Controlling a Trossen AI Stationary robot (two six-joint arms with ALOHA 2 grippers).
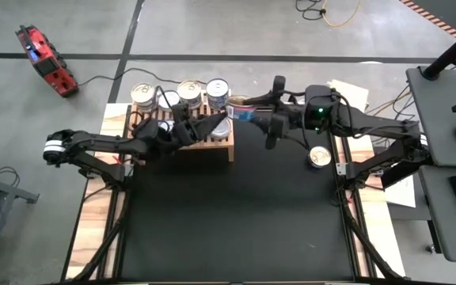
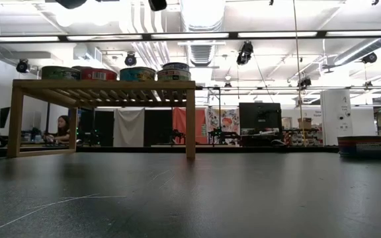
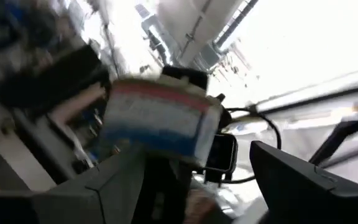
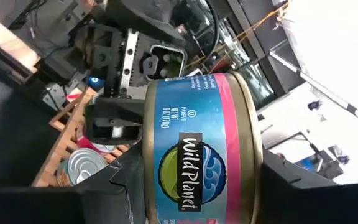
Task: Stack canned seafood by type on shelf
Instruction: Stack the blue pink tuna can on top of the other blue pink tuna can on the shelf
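The right gripper [image 4: 194,186] clamps a blue can [image 4: 197,149] sideways above the shelf [image 1: 216,144] edge, seemingly handing it over, since the left gripper [image 1: 222,120] waits beside it, jaws apart

Grey concrete floor [image 1: 212,28] with a red tool [image 1: 46,59], fluorescent strip lights [image 2: 111,37] overhead.

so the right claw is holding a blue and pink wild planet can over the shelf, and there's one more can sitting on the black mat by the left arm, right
One detail is off: the loose can on the black mat lies by the right arm, not the left, as the high view shows. The rest holds: the right claw grips a blue and pink Wild Planet can over the shelf.
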